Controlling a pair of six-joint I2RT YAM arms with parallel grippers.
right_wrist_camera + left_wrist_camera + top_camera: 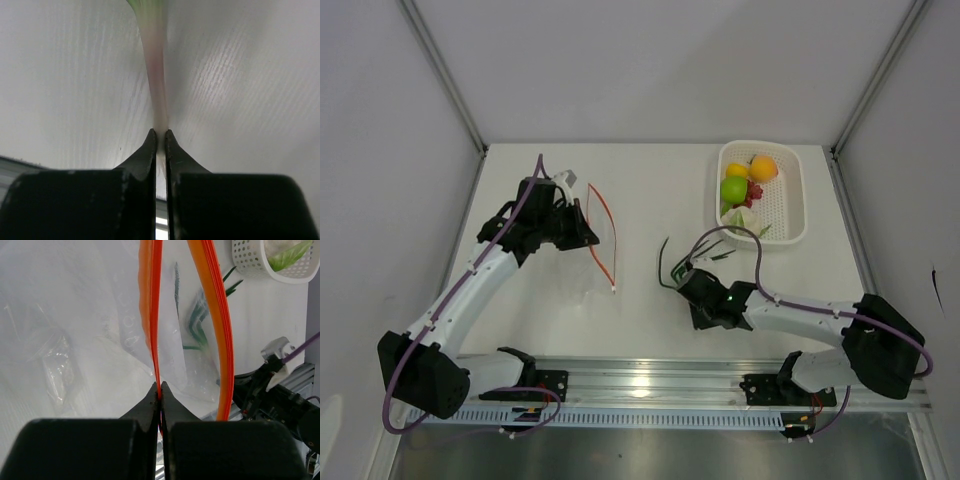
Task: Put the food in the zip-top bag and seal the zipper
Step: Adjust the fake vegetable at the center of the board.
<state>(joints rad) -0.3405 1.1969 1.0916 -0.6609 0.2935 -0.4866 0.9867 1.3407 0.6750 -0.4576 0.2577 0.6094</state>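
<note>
The clear zip-top bag (pixel 582 215) lies left of centre, its red-orange zipper (pixel 604 235) spread open. My left gripper (pixel 578 228) is shut on one zipper lip (pixel 155 315), jaws (pixel 160 387) pinching it; the other lip (pixel 220 330) bows away to the right. My right gripper (pixel 686 277) is shut on the pale end of the green stalks (pixel 670 258), seen close in the right wrist view (pixel 157 85) between the jaws (pixel 161 132). The green apple (pixel 733 189), orange-yellow fruit (pixel 763 167), yellow piece (pixel 737 170), red bits (pixel 753 194) and pale leafy piece (pixel 744 217) lie in the basket.
The white perforated basket (pixel 792 205) stands at the back right; its corner shows in the left wrist view (pixel 250 262). The stalks show through the bag (pixel 196 325). The metal rail (pixel 650 385) runs along the near edge. Enclosure walls stand on both sides.
</note>
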